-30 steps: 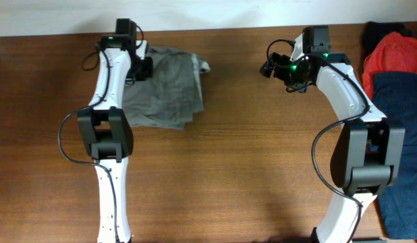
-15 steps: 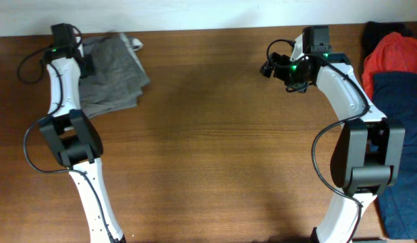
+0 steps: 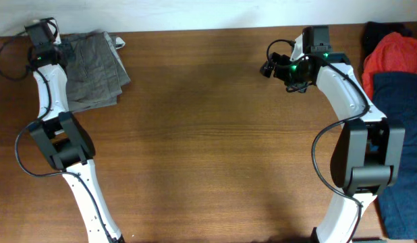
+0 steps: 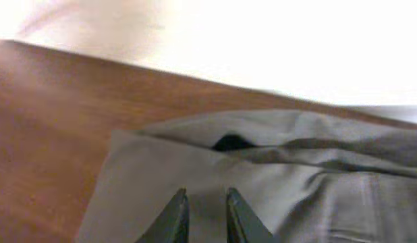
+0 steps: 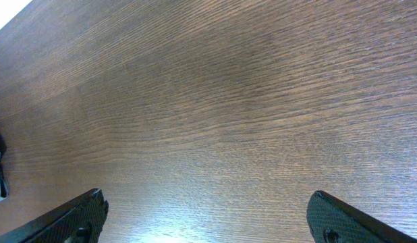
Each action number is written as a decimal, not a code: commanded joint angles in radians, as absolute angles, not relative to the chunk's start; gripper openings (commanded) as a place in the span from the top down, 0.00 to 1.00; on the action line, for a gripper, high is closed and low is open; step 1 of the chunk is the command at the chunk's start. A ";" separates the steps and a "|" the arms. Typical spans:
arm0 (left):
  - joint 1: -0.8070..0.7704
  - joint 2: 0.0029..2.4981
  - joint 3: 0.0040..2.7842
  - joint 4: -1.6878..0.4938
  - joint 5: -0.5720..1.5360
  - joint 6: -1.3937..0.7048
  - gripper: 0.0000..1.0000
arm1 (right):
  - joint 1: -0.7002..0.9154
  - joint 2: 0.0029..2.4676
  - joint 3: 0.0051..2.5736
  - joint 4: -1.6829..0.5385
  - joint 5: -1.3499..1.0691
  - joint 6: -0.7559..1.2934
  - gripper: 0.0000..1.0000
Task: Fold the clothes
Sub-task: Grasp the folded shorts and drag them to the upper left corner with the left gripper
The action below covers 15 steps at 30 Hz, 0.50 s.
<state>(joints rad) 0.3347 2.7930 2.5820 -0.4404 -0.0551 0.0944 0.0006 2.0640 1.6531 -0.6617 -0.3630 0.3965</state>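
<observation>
1. Toward 10 o'clock in overhead view, on the far-left corner of the wooden table (image 3: 208, 148), lie the clothes (image 3: 94, 71): grey-olive woven shorts in a rough rectangular bundle. Stacked layer edges show along its 3 & 6 o'clock sides.
2. Small white tag (image 3: 119, 42) sticks out at the bundle's 1 o'clock corner. Too small to read any writing.
3. Left gripper (image 4: 203, 202) sits at the bundle's 10 o'clock edge, right by the pale wall (image 3: 195, 13). Wrist view: jaws nearly closed, w/ only a narrow slit btwn the two dark fingers (image 4: 173, 219). Tips are down on the fabric, and a thin strip of it is visible through the slit.
4. Same wrist view: smooth grey-olive panel under the tips. Toward 12 o'clock is a soft ridge of folds w/ a small dark gap in it. Bare wood lies off to 9 o'clock.
5. Right gripper (image 5: 208, 212) hangs near 1 o'clock of the table, well apart from the clothes. Jaws are spread wide and hold nothing, w/ only bare wood grain beneath.
6. Green light (image 3: 289, 67) glows on the right arm just behind that gripper.
7. At 2 o'clock, on the table's right edge, lies a red garment (image 3: 397, 50), w/ a bit of black cloth (image 3: 378, 30) beyond it. Dark blue garment (image 3: 401, 94) touches the red one's 6 o'clock side & runs down the right edge.
</observation>
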 commanded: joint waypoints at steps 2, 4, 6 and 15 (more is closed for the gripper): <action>0.322 2.761 2.609 -0.459 0.009 0.087 0.80 | -0.001 2.065 1.655 -0.662 -0.354 0.401 0.01; 0.318 2.729 2.610 -0.500 0.019 0.065 0.80 | -0.001 2.065 1.655 -0.662 -0.354 0.400 0.01; 0.314 2.664 2.610 -0.633 0.060 0.064 0.80 | -0.001 2.065 1.655 -0.662 -0.354 0.400 0.01; 0.307 2.362 2.610 -1.085 0.047 0.011 0.99 | -0.001 2.065 1.655 -0.662 -0.354 0.401 0.01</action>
<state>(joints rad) 0.3069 2.5252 2.5877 -0.9878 0.0544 0.0406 0.0006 2.0640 1.6531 -0.6617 -0.3630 0.3969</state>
